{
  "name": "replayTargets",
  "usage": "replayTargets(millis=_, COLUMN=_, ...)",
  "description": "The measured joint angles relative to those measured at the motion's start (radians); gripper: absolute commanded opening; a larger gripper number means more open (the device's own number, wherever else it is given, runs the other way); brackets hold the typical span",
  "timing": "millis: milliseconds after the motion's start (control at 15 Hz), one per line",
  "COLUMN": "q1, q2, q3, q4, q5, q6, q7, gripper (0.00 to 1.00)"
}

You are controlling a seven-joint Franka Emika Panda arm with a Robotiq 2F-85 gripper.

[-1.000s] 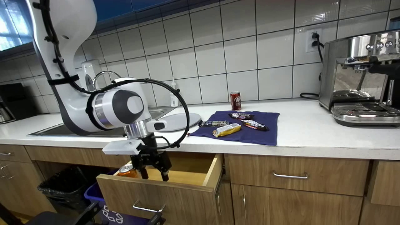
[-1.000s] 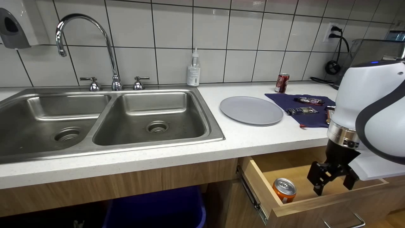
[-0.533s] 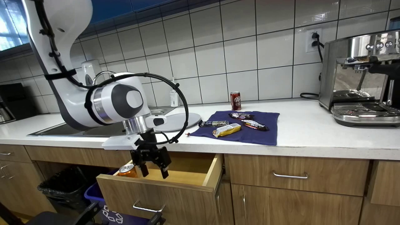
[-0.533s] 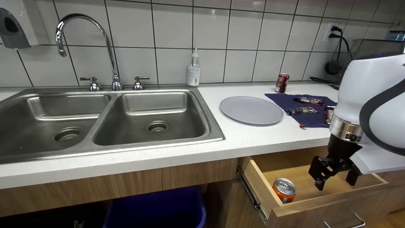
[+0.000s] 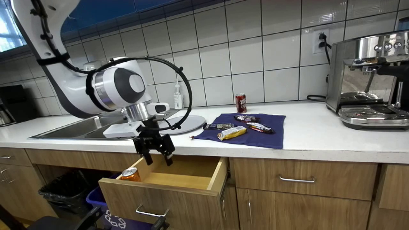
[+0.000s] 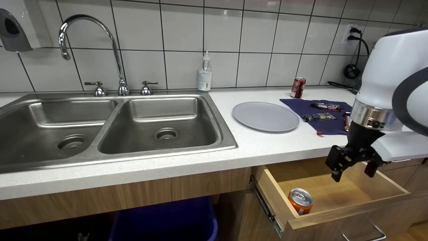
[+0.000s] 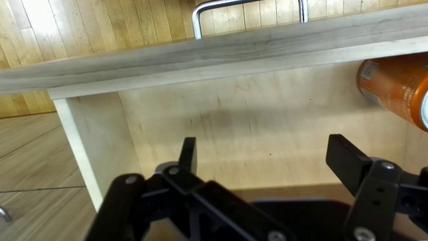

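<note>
Where the arm (image 5: 108,88) angles down, an empty pincer (image 7: 261,142) gapes, seemingly above the drawer (image 5: 179,204).

Pretty clearly a kitchen: double steel sink (image 6: 108,125) with a tall curved faucet (image 6: 118,63), white counter (image 5: 319,137), espresso machine (image 5: 367,81) sitting on it, tiled wall (image 5: 246,54) behind, wood-front drawer (image 5: 188,207) underneath. Can't tell if it's a home or an office one, though.

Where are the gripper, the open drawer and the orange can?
Gripper (image 6: 353,174): in an exterior view, midway between its fingertips.
Drawer (image 5: 182,201): in an exterior view, on its front panel.
Orange can (image 7: 396,88): in the wrist view, on its side.
</note>
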Motion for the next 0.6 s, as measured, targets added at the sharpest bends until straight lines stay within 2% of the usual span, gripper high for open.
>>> replayTargets(millis=600, q1=-0.154, q2=-0.120, q3=0.101, q4=0.019, q5=-0.018, q6=-0.070, q7=0.007, gripper=1.00)
